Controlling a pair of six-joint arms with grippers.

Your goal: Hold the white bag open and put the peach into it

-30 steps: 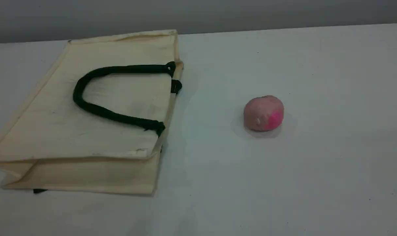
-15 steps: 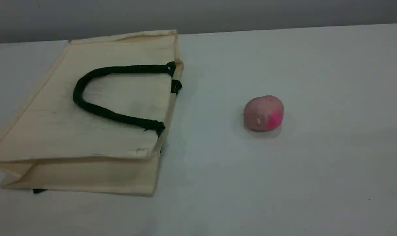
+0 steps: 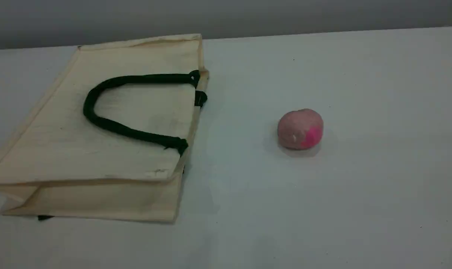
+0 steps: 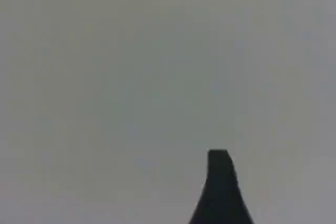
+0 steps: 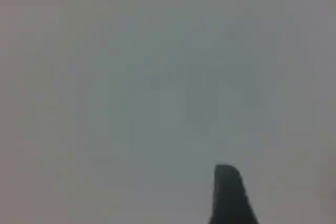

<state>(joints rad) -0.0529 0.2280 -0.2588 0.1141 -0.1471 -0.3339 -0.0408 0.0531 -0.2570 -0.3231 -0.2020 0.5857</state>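
Note:
The white bag lies flat on the left of the table in the scene view, its mouth edge facing right toward the peach. A dark green rope handle rests folded back on its top face. The peach sits alone on the table to the right of the bag, with a clear gap between them. Neither arm appears in the scene view. The left wrist view shows only one dark fingertip over blank grey, nothing held. The right wrist view likewise shows a single fingertip over blank grey.
The pale grey table stretches to the right and front of the peach. A grey wall runs behind the table's far edge. The bag's left corner reaches the scene view's left border.

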